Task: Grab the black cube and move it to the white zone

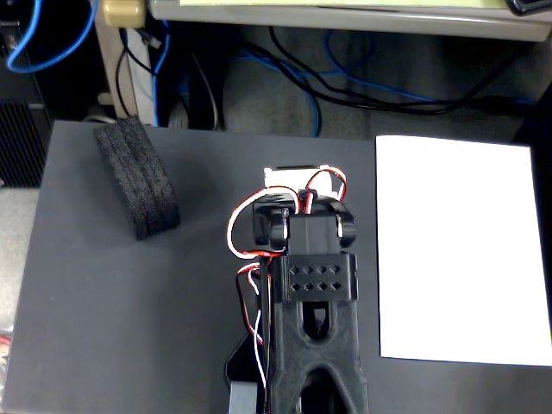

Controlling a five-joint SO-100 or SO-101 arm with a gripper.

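Note:
The black cube [138,178] is a rough black foam block that stands on its edge on the dark grey tabletop at the back left of the fixed view. The white zone [457,250] is a flat sheet of white paper at the right side of the table, with nothing on it. My black arm [312,345] comes up from the bottom centre and is folded. Its gripper end [297,203] lies between the block and the paper, well apart from both. The fingers are hidden under the motors and red and white wires, so I cannot tell whether they are open.
The dark grey table [129,328] ends at a back edge just behind the block. Beyond it, blue and black cables [345,78] hang under a desk. A beige desk leg [121,52] stands behind the block.

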